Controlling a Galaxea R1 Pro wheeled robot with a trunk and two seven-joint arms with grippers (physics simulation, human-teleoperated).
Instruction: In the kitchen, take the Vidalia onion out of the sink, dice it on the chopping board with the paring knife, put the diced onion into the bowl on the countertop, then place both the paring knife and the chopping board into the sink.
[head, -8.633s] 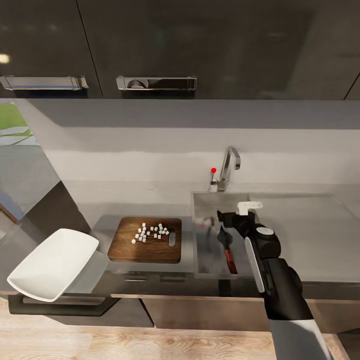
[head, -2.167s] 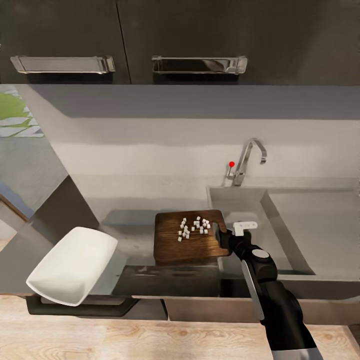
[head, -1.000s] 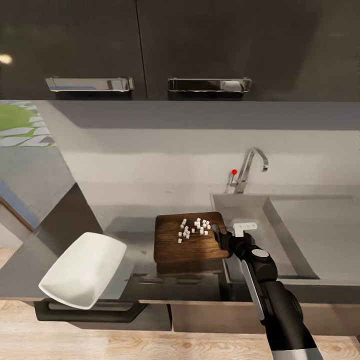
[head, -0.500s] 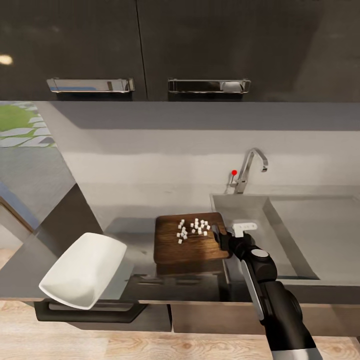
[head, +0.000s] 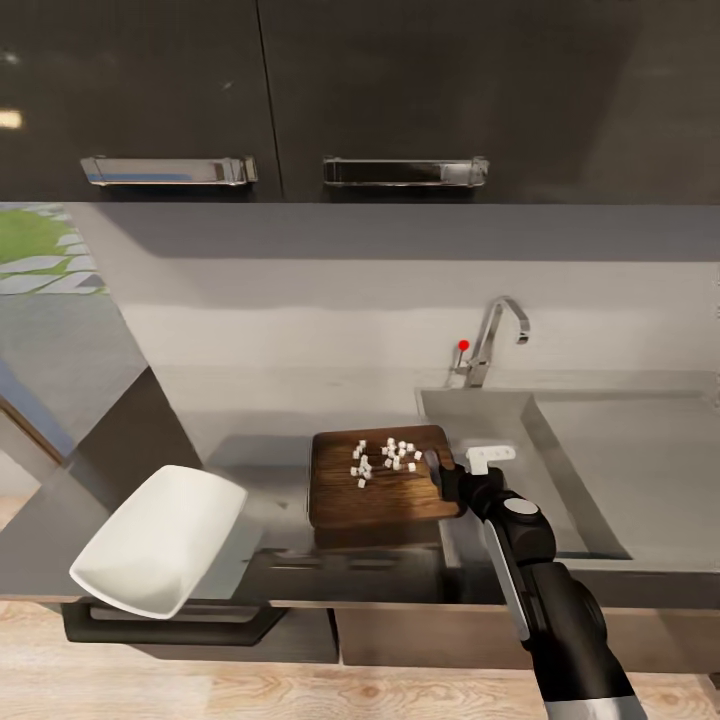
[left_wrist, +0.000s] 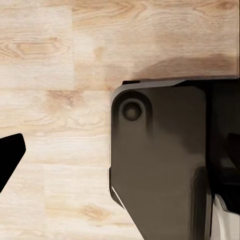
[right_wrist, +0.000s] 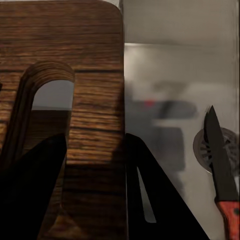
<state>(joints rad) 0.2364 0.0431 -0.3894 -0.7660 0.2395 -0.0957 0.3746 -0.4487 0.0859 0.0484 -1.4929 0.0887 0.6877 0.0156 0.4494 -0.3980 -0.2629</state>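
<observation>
Meanwhile, at the left of your head view, the bowl (head: 158, 541) sits tilted at the near corner of the desk (head: 262, 448), well apart from everything else. It looks smooth and glossy, likely slick and breakable, so take it by a rim edge rather than a flat side. Your left claw's state cannot be told; its wrist camera looks down on pale wood floor (left_wrist: 55, 75) and a dark body panel.

Further right, the chopping board (head: 380, 478) lies with its right edge beside the sink (head: 570, 470), the diced onion (head: 385, 458) scattered loose across its far half. Stiff and fairly heavy by the look of it, the board should hold flat if gripped firmly, but any tilt will send those light cubes sliding.

At the board's right end, your right claw (right_wrist: 95, 165) is clamped on the wood just behind the slot handle (right_wrist: 47, 92), one finger in the slot and one outside the board's right edge. That is a sound hold. In the basin, the paring knife (right_wrist: 220, 160) rests by the drain (right_wrist: 212, 145).
</observation>
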